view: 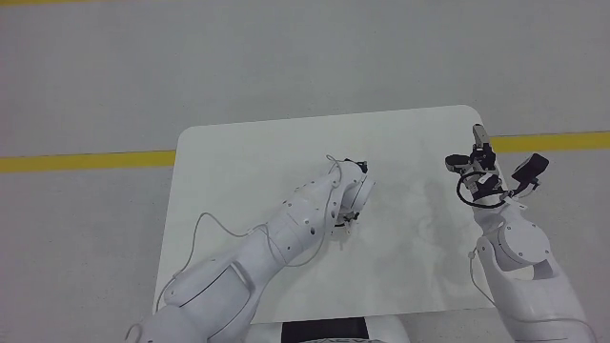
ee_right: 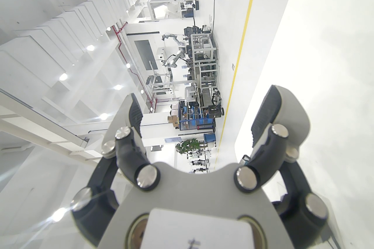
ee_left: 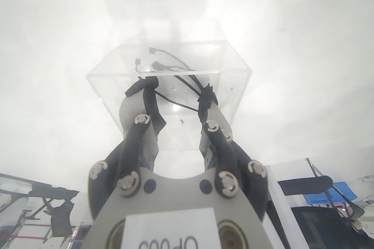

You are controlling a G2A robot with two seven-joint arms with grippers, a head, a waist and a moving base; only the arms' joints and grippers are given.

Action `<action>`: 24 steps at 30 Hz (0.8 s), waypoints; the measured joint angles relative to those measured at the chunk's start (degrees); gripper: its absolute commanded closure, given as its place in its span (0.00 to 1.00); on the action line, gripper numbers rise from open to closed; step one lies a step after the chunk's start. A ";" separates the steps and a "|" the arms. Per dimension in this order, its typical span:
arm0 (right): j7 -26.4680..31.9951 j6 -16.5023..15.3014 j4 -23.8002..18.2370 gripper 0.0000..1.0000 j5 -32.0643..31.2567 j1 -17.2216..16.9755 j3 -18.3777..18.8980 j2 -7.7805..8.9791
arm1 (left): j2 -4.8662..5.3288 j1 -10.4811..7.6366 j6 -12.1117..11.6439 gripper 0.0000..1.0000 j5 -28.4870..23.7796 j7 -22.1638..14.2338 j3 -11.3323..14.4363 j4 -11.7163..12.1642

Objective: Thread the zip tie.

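Left pincer (ee_left: 176, 88) hangs with its two black-tipped fingers (ee_left: 150, 98) spread apart, the tips at the rim of a clear box (ee_left: 236, 81), closed on nothing that I can make out. Black zip ties (ee_left: 159, 65) lie loose in that box, and one strand runs between the fingers. Seen from above, this arm sits at the middle of the white desk (view: 238, 171). Right pincer (ee_right: 203, 105) is wide open and empty, by the desk's right edge, at the right of the frame.
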 measured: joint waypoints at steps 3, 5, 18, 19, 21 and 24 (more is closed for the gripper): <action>0.00 0.00 0.00 0.00 0.00 0.00 0.00 0.00 | -0.19 -0.16 0.06 0.93 -0.37 0.50 0.21 0.61; 0.00 0.00 0.00 0.00 0.00 0.00 0.00 0.00 | -0.31 -0.32 0.17 1.00 -0.60 0.85 0.33 0.92; 0.00 0.00 0.00 0.00 0.00 0.00 0.00 0.00 | -0.83 -1.31 0.46 1.00 -1.47 1.56 0.96 1.99; 0.00 0.00 0.00 0.00 0.00 0.00 0.00 0.00 | -0.84 -1.39 0.52 1.00 -1.48 1.44 1.00 1.83; 0.00 0.00 0.00 0.00 0.00 0.00 0.00 0.00 | -0.83 -1.63 0.75 1.00 -1.38 0.98 1.02 1.16; 0.00 0.00 0.00 0.00 0.00 0.00 0.00 0.00 | -0.64 -1.94 1.06 1.00 -1.03 -0.16 0.77 -0.43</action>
